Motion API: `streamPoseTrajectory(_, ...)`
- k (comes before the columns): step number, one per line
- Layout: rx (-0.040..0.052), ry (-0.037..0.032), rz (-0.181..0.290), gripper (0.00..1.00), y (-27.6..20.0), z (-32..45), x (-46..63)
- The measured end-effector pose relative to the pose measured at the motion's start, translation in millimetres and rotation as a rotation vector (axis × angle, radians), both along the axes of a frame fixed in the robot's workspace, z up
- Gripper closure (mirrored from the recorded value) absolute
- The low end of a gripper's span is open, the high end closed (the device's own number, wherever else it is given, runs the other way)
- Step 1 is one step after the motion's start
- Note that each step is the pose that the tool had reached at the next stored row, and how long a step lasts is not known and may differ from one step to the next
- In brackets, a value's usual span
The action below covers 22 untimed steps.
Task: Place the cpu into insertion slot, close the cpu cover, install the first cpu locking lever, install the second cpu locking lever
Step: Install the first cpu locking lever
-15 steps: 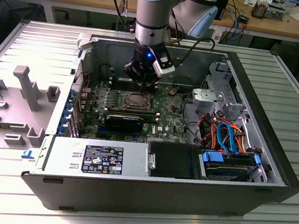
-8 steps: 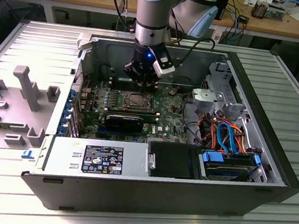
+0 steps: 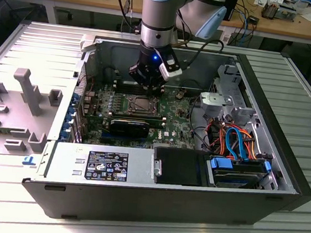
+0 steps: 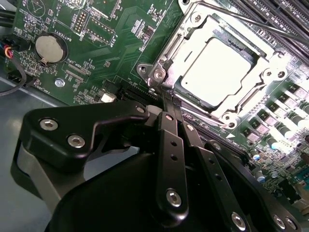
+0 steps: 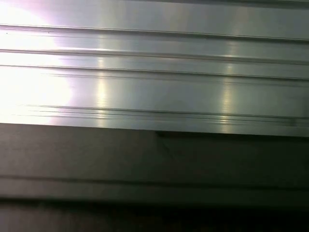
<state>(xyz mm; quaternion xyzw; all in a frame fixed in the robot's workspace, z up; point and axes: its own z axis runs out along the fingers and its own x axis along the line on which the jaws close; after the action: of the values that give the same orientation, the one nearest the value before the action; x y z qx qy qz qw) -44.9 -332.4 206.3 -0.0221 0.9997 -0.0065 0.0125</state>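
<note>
One arm over the open PC case (image 3: 282, 180) | cpu (image 4: 218, 72) already sits in the insertion slot (image 4: 241, 99), cpu cover (image 4: 193, 34) down around it | gripper (image 4: 166, 99) pinched shut, tips at the cover's corner (looks placed to work a locking lever there)

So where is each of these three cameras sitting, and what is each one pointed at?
Exterior view: off the arm, above the open computer case, looking down into it; the arm and its gripper hang over the motherboard.
Second wrist view: on the arm near the wrist, looking along the black gripper at the cpu lying in the insertion slot with the cpu cover closed around it.
First wrist view: on the arm, facing ribbed metal panels.
Shared: the exterior and second wrist views both show the gripper, slot and motherboard.
</note>
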Motion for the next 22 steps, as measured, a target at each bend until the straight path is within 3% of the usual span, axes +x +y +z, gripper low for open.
streamPoseTrajectory(22, -0.0002, 0.0001, 0.000, 0.89, -4.4, -1.5, 0.6)
